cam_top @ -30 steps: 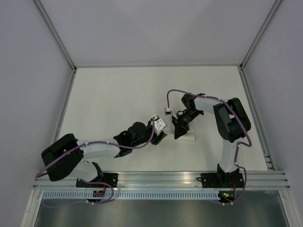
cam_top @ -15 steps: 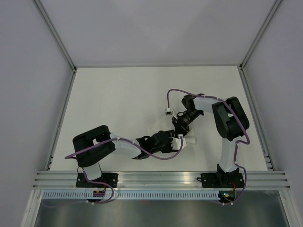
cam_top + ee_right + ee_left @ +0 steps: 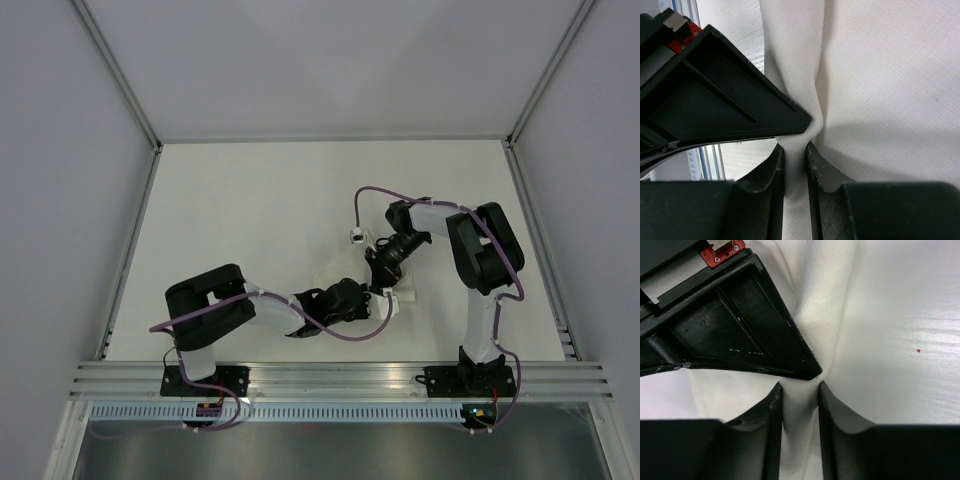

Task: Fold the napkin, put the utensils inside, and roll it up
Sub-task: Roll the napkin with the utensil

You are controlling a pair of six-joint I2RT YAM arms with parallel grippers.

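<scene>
Centrally, soft white woven napkin (image 3: 880, 75) pinched into a ridge, left pincer (image 3: 800, 392) and right pincer (image 3: 795, 150) clamped on it

White matte surface (image 3: 250, 200), rectangular, under soft, even light. Plain pale grey panels (image 3: 60, 200) enclose its left, far and right edges. Aluminium struts (image 3: 115, 70) rise from both far corners. Ribbed aluminium rail (image 3: 340, 378) runs along the near edge, with a slotted strip (image 3: 330, 410) below it, possibly cable duct.
</scene>
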